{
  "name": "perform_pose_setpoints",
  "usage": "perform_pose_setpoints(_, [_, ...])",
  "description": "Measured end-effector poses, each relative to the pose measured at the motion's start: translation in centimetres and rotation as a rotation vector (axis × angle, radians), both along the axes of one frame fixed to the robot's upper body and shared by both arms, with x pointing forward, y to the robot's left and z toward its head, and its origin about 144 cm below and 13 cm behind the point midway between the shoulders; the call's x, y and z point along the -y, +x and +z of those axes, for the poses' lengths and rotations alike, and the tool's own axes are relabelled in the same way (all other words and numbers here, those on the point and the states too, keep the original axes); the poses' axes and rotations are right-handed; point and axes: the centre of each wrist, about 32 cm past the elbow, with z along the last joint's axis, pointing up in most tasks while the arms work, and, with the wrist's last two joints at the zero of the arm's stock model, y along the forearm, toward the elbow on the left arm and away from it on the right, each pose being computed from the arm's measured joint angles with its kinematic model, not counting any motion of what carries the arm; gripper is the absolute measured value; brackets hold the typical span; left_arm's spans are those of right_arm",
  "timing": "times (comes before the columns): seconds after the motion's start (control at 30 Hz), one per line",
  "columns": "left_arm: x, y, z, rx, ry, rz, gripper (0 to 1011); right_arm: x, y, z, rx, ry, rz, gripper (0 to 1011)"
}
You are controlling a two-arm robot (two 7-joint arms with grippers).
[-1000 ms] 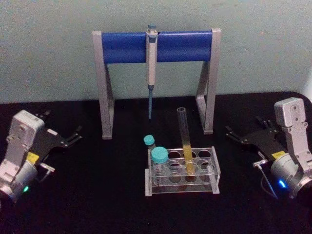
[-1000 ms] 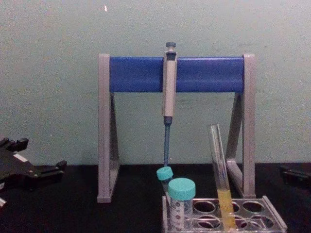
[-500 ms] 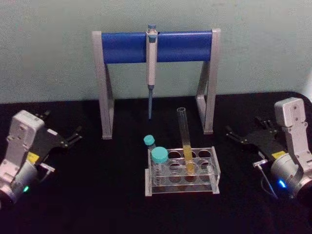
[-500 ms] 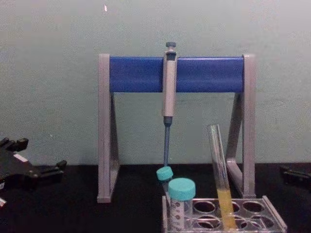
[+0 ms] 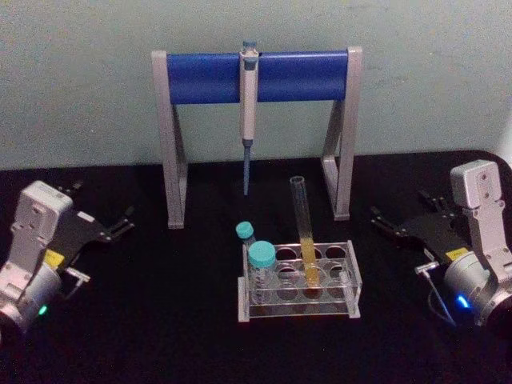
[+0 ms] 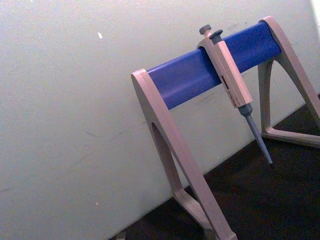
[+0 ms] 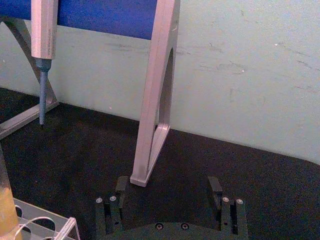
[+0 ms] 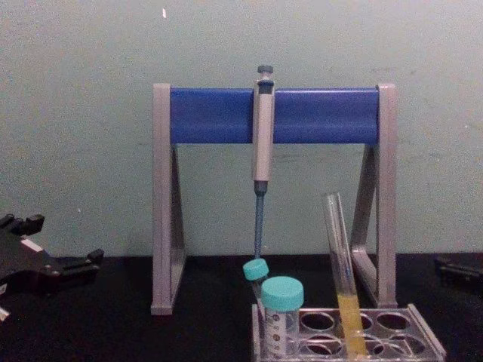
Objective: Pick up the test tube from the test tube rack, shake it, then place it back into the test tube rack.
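The test tube point(image 5: 304, 228) stands leaning slightly in the clear test tube rack point(image 5: 353, 282) at the table's middle, with yellow liquid in its lower part; the chest view shows the tube point(image 8: 342, 264) rising well above the rack point(image 8: 425, 339). My left gripper point(image 5: 102, 206) rests open at the far left of the table, far from the rack, and its dark fingers point(image 8: 75, 264) enter the chest view from the left edge. My right gripper point(image 5: 400, 210) rests open at the far right, its fingers spread and empty point(image 7: 168, 187). In the right wrist view, the tube's yellow part point(image 7: 6, 205) and a rack corner point(image 7: 47, 222) show.
Two teal-capped tubes point(image 5: 262, 258) stand in the rack's left holes. Behind the rack is a grey-and-blue pipette stand point(image 5: 256, 76) with a pipette point(image 5: 248, 112) hanging from its bar. The table top is black point(image 5: 160, 320), and a pale wall is behind.
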Motion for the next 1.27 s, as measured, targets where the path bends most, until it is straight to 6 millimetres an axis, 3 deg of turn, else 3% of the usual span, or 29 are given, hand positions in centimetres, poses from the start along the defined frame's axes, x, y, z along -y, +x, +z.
perform_pose_setpoints(1.27, [0.0,0.0,0.0,0.0,0.0,0.0,1001,0.0,0.0,0.0,0.0,0.0,0.0,1000])
